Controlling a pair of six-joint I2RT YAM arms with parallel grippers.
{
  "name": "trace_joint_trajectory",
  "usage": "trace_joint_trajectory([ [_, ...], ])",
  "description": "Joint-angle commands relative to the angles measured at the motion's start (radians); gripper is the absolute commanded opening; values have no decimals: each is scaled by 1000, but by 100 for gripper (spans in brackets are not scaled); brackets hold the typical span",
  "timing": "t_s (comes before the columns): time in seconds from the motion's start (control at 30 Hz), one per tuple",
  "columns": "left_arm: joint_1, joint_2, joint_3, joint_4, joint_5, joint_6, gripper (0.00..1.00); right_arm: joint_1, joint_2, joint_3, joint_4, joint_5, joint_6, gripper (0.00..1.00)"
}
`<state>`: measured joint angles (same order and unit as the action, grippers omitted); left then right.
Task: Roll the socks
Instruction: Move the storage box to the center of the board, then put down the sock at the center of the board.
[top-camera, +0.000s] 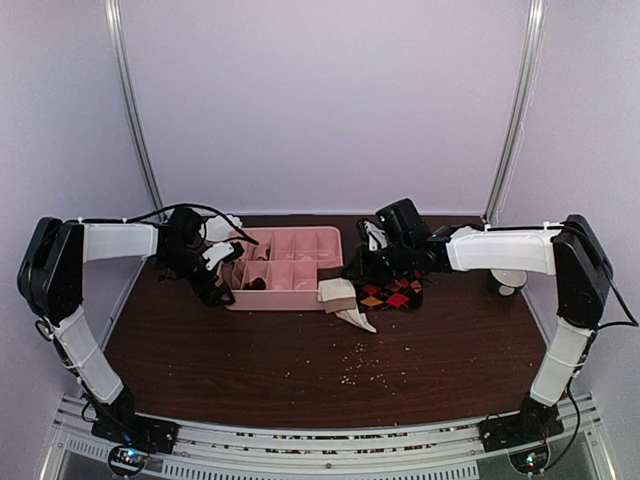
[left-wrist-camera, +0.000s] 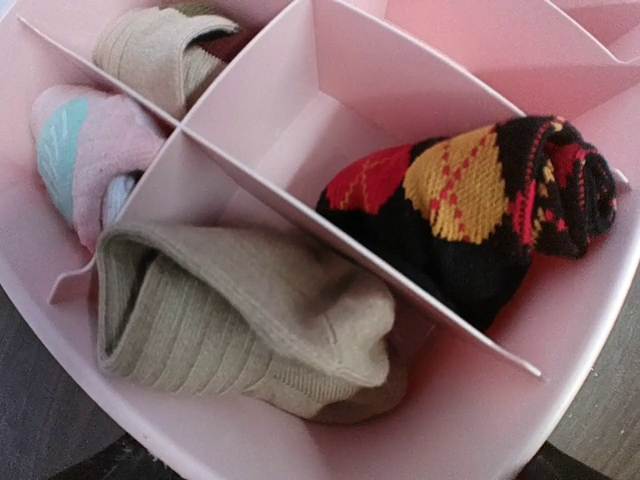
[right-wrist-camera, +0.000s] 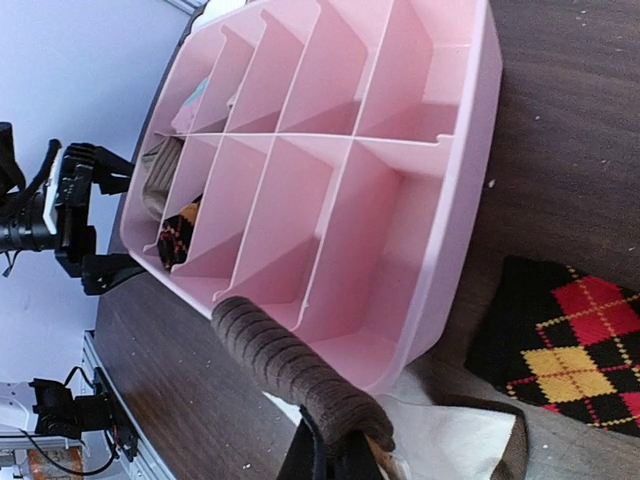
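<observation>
Dark table (top-camera: 300, 370), right claw (right-wrist-camera: 335, 450) pinching cuff of cream sock (right-wrist-camera: 450, 438), left claw (top-camera: 220, 275) wide open over tray (top-camera: 290, 304)

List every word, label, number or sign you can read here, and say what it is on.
None can be read. The pink tray, the argyle sock and the cream sock bear no writing; any marking on the arm bases is too small to tell.

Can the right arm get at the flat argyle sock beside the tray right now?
Probably not yet: the right gripper is shut on the brown cuff of the cream sock, though the argyle sock lies mostly uncovered close by.
</observation>
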<state>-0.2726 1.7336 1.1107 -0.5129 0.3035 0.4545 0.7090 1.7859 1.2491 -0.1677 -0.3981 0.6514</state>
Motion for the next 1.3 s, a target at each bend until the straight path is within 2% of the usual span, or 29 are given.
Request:
trace_joint_trajectory([
  [0.0, -12, 13, 57, 35, 42, -21, 98, -17, 27, 57, -70, 67, -51, 0],
  [0.13, -13, -17, 61, 10, 94, -11, 98, -30, 44, 101, -94, 94, -60, 0],
  [0.27, -13, -69, 94, -110, 135, 29, 98, -34, 56, 170, -141, 98, -72, 0],
  [0.37, -13, -139, 121, -223, 152, 64, 98, -25, 6, 205, -161, 106, -80, 0],
  [0.53, -12, -289, 109, -325, 203, 116, 98, 20, -99, 239, -149, 129, -101, 0],
  [0.67, -13, -359, 54, -338, 207, 144, 98, 110, -135, 163, -81, 92, -91, 0],
  [0.83, -13, -366, -7, -340, 203, 159, 98, 201, -68, 107, -50, 33, -42, 0],
  [1.13, -21, -369, -23, -380, 241, 216, 98, 324, 29, -216, 260, -63, 185, 0],
  [1.27, -77, -376, -42, -380, 219, 243, 98, 348, 56, -302, 369, -48, 279, 0],
])
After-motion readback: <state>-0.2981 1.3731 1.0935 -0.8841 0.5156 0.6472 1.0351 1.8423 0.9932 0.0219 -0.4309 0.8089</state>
